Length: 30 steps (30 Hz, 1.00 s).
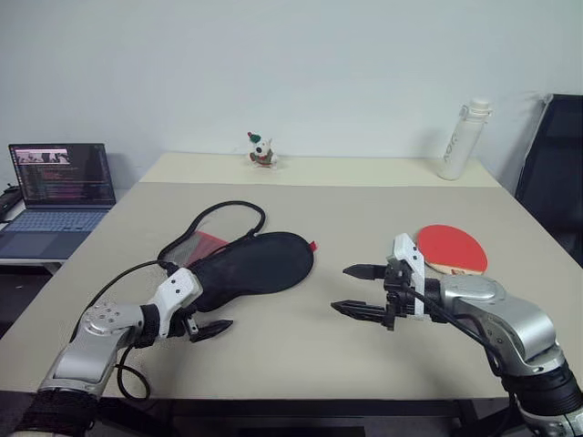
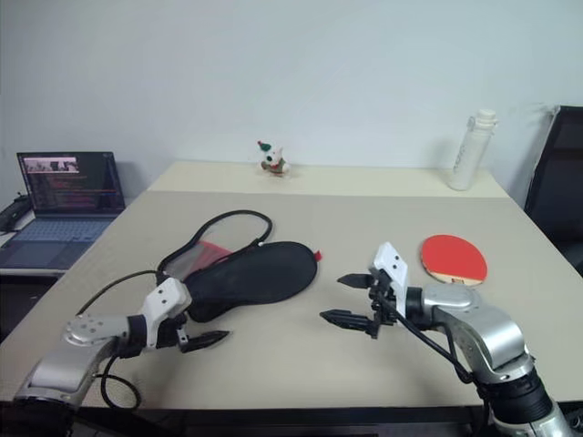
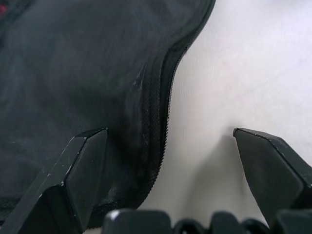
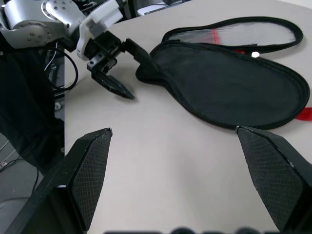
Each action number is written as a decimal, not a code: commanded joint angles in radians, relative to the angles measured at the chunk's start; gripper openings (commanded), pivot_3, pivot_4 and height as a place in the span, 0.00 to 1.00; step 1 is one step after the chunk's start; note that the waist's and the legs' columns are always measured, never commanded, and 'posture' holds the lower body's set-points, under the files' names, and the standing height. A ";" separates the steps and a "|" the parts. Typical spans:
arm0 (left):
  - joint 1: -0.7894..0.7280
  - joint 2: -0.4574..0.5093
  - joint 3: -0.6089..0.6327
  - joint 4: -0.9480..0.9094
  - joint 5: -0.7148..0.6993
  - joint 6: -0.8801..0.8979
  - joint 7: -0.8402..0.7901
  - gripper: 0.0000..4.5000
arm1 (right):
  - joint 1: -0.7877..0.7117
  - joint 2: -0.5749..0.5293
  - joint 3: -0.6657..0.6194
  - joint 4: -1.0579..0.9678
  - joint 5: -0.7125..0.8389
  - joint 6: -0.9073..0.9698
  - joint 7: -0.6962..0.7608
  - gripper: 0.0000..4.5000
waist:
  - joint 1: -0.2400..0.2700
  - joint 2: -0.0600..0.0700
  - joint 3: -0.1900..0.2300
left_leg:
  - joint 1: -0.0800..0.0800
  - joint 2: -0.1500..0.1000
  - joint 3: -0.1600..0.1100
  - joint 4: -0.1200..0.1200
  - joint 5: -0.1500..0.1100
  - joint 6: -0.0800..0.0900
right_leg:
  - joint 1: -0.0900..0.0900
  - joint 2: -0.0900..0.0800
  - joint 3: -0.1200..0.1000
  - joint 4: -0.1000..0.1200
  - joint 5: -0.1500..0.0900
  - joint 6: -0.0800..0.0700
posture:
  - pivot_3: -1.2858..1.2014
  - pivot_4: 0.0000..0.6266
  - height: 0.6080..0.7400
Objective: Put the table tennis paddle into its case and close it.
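Two black-fingered claws work the near edge of the beige table (image 1: 301, 355), and both stand spread wide with nothing between the fingers. The left claw (image 1: 202, 325) sits low at the narrow handle end of the paddle-shaped black fabric case (image 1: 250, 266); from its wrist, one finger lies over the fabric and the other over bare table, straddling the zipped seam, which suggests it is lining up to pin or pinch that end. The right claw (image 1: 362, 291) hovers above the table with its fingers aimed across toward the case, probably waiting its turn rather than reaching for anything yet.

Farther in, the case lies flat with its lid flap thrown open behind it, showing a clear and red inside, so the mouth is ready to receive. Right of it, behind the right arm, the round red-rubber table tennis paddle (image 1: 452, 248) rests face up on the table, well apart from the case and untouched. Judged from this, loading has not begun.
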 commanded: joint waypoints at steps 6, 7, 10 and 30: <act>-0.054 0.027 -0.019 0.105 0.031 -0.055 -0.087 0.92 | -0.005 0.006 -0.029 -0.022 0.008 -0.038 -0.031 1.00 | 0.000 0.000 0.000 | 0.000 0.000 0.000 0.000 0.000 0.000 | -0.001 0.000 0.000 0.002 0.000 0.000 | 0.52 0.24 1.00; -0.053 0.031 -0.018 0.102 0.025 -0.046 -0.107 0.86 | -0.004 0.006 -0.029 -0.022 0.008 -0.039 -0.035 1.00 | -0.001 0.000 0.000 | 0.000 0.000 0.001 0.000 0.000 0.000 | -0.002 0.000 0.000 0.003 0.000 0.000 | 0.52 0.24 1.00; -0.042 0.039 -0.015 0.068 0.013 -0.017 -0.142 0.63 | 0.002 0.003 -0.033 -0.020 0.007 -0.044 -0.044 1.00 | -0.001 0.000 0.000 | 0.000 0.001 0.002 0.001 0.000 0.000 | -0.003 0.000 0.001 0.005 -0.001 -0.001 | 0.52 0.24 1.00; -0.151 -0.295 -0.125 -0.284 -0.041 0.399 0.150 0.00 | -0.006 -0.115 -0.088 0.052 0.003 -0.079 0.009 1.00 | 0.007 -0.001 0.000 | -0.001 -0.001 0.000 0.003 0.000 0.000 | -0.002 0.000 0.001 0.006 -0.001 -0.002 | 0.52 0.24 1.00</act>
